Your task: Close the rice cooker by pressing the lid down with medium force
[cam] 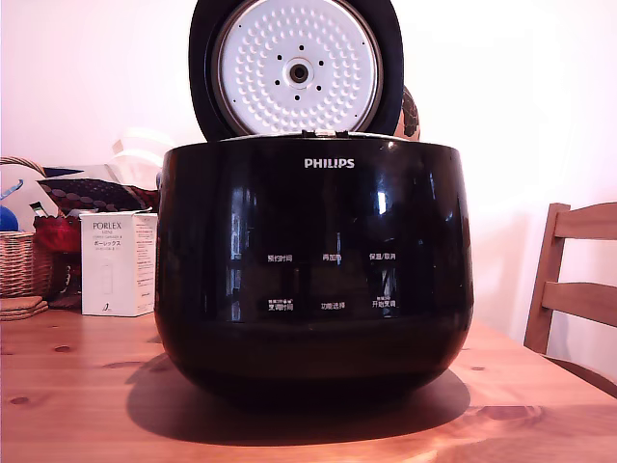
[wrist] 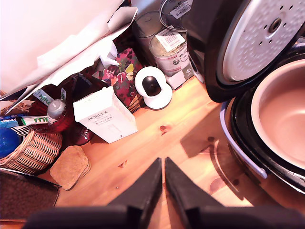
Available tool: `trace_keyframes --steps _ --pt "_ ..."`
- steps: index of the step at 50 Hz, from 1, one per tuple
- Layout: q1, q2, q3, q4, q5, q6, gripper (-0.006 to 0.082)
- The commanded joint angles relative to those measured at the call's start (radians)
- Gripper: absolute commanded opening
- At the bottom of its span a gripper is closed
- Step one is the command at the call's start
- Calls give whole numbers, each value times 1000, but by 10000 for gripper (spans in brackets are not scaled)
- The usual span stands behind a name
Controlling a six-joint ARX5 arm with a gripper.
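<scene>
lid (wrist: 259, 40) propped upright over the Philips rice cooker (wrist: 267, 124) | fingers (wrist: 163, 167) pinched together, holding nothing, above bare tabletop (wrist: 190, 129) | lid sits ahead and off to one side, not touched yet

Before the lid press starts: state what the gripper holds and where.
Nothing. The gripper hangs shut and empty above the table, clear of the lid.
</scene>
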Motion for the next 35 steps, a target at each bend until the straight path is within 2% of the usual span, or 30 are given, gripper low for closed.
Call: trace_keyframes --steps 1,12,35 --pt "23 -3 2 254 -6 -61 -24" --pt "23 -3 2 306 22 -62 -24" --pt "50 29 2 575 117 -58 -24"
